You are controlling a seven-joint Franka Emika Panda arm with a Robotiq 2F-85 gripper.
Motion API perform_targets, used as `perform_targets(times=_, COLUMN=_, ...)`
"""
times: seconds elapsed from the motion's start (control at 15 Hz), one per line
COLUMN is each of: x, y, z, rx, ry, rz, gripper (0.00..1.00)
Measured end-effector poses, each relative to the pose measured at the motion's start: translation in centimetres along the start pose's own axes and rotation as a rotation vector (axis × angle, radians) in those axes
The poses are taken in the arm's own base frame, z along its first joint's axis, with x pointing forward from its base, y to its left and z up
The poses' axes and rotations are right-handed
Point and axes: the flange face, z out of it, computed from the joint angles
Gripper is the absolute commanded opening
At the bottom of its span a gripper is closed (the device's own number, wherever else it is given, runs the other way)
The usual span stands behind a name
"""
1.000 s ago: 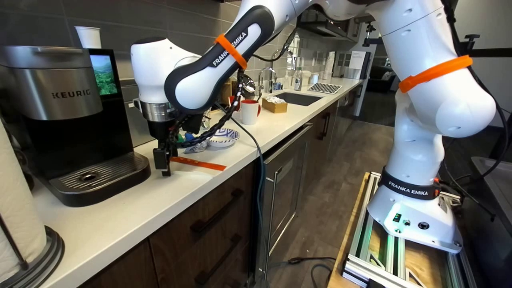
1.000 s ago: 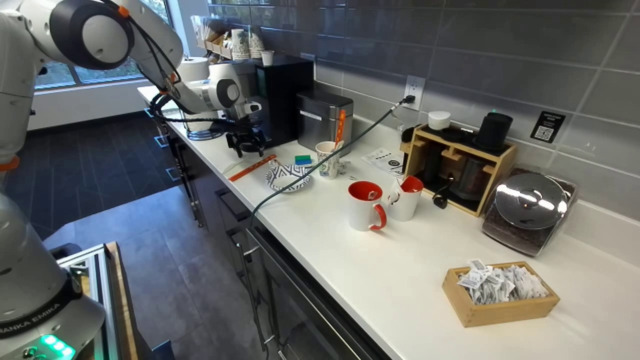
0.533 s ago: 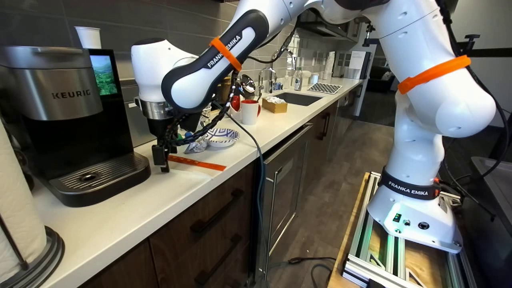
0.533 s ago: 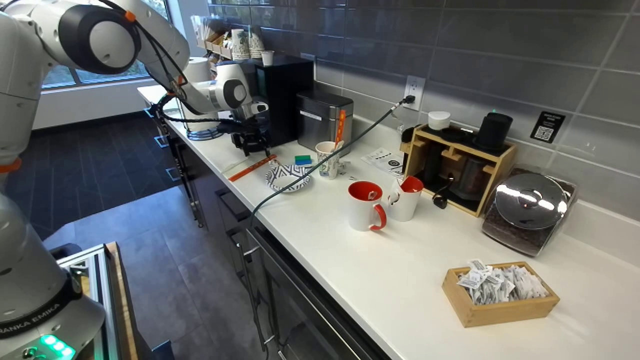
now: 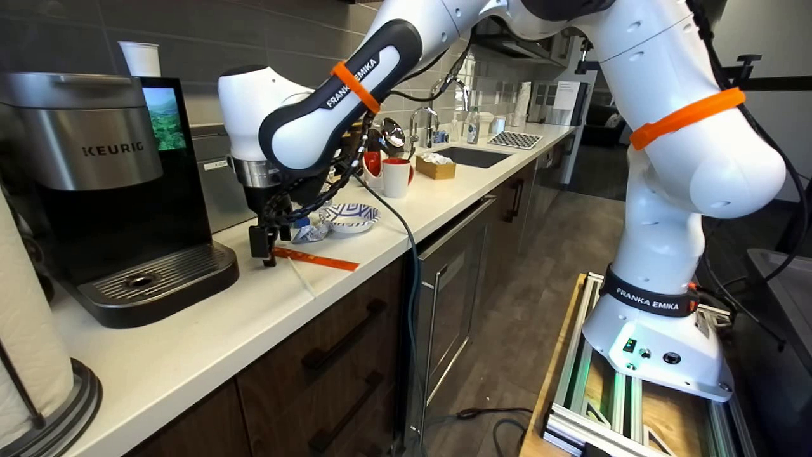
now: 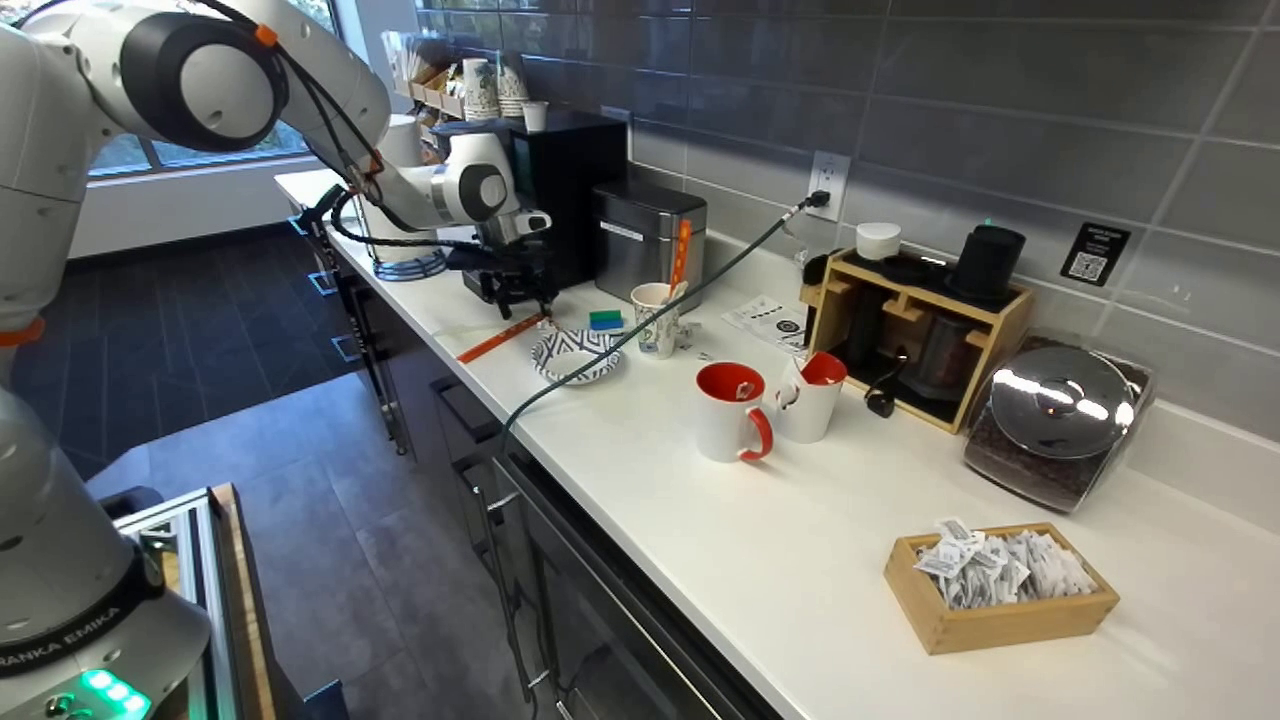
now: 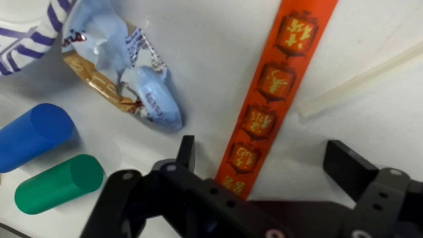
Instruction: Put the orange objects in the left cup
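Labels: KEURIG in dark capitals on the upper part of the coffee machine (image 5: pixel 114 209); FRANKA EMIKA along the dark stripe of the arm (image 5: pixel 317 133), an orange band (image 5: pixel 355 87) crossing the lettering, and again on the black collar (image 5: pixel 653 299) of the base (image 5: pixel 660 355). Black sign (image 6: pixel 1095 254) on the tile wall (image 6: pixel 1000 130) carries a QR code; its text is too small to read, as is the white label (image 6: pixel 622 231) on the steel box (image 6: pixel 650 255). Orange strip (image 7: pixel 264 109) is printed with a row of dark lantern-like shapes holding yellow characters; I cannot read these, nor the small yellow print at its end by the gripper (image 7: pixel 261 144). Crumpled blue-and-gold wrapper (image 7: pixel 122 66) bears print, partly folded away, not legible. Gripper: fingers (image 7: pixel 350 168) wide apart, one on each side of the strip, bare counter (image 6: pixel 620 430) showing between strip and each finger in the wrist view; strip sits nearer the finger at left of that view. Whether the fingertips touch the counter cannot be told. Strip lies flat on the counter, one end near the front edge, a pale thin stick (image 7: pixel 360 81) just beside it. Second orange strip (image 6: pixel 681 252) stands tilted in the paper cup (image 6: pixel 655 325), near the patterned bowl (image 6: pixel 577 357). Blue piece (image 7: pixel 36 137) and green piece (image 7: pixel 59 184) lie side by side near the bowl.
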Motion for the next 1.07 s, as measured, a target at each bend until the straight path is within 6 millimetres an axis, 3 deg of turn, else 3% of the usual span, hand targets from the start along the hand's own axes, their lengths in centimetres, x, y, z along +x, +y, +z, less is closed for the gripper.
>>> perform_targets(times=0.2, x=-0.2, y=0.1, z=0.5, rx=0.022, ry=-0.029, rz=0.038, gripper=1.00)
perform_targets(times=0.27, x=-0.3, y=0.0, z=0.7, rx=0.029, ry=-0.041, rz=0.052, gripper=0.90)
perform_targets(times=0.33, x=-0.4, y=0.0, z=0.8, rx=0.035, ry=-0.049, rz=0.067, gripper=0.74)
perform_targets(times=0.8, x=-0.2, y=0.9, z=-0.3, rx=0.041, ry=-0.058, rz=0.113, gripper=0.19)
perform_targets(times=1.0, x=0.0, y=0.8, z=-0.7, rx=0.053, ry=-0.050, rz=0.121, gripper=0.00)
perform_targets(times=1.07, x=0.1, y=0.7, z=-0.8, rx=0.058, ry=-0.049, rz=0.122, gripper=0.00)
